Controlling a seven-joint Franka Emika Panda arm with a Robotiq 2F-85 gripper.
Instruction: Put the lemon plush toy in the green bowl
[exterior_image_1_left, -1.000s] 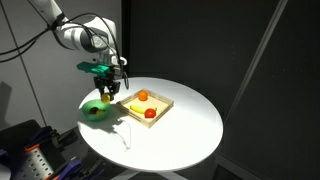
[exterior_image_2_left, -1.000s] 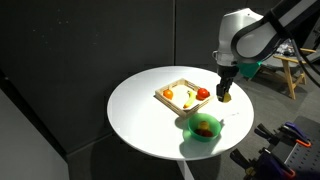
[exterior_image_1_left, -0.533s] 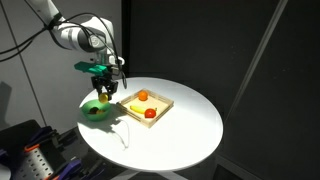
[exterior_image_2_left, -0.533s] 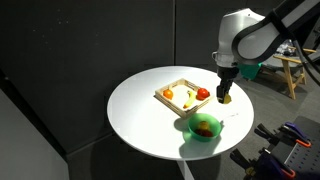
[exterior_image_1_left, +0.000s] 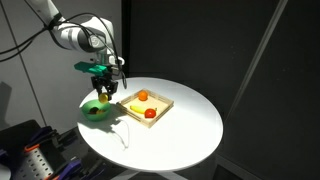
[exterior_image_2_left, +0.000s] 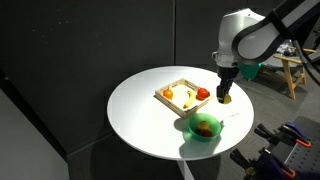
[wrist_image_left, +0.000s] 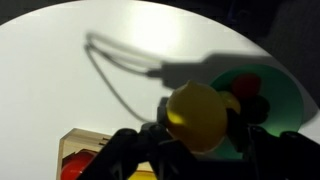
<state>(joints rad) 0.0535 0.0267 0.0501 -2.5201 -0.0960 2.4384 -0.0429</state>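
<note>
My gripper (wrist_image_left: 200, 135) is shut on the lemon plush toy (wrist_image_left: 196, 108), a pale yellow ball that fills the space between the jaws in the wrist view. The green bowl (wrist_image_left: 291, 104) lies just beyond it, with a red toy (wrist_image_left: 250, 84) and other small toys inside. In both exterior views the gripper (exterior_image_1_left: 108, 94) (exterior_image_2_left: 224, 97) hangs above the white table, right by the green bowl (exterior_image_1_left: 86, 112) (exterior_image_2_left: 190, 129). The lemon can be made out in those views.
The square wooden tray (exterior_image_1_left: 165, 102) (exterior_image_2_left: 163, 93) next to the bowl holds an orange toy (exterior_image_1_left: 143, 96), a red toy (exterior_image_1_left: 150, 113) and a yellow one. The round white table (exterior_image_1_left: 190, 125) ends close behind the bowl. The shadow of my thin cable (exterior_image_1_left: 124, 135) lies near the bowl.
</note>
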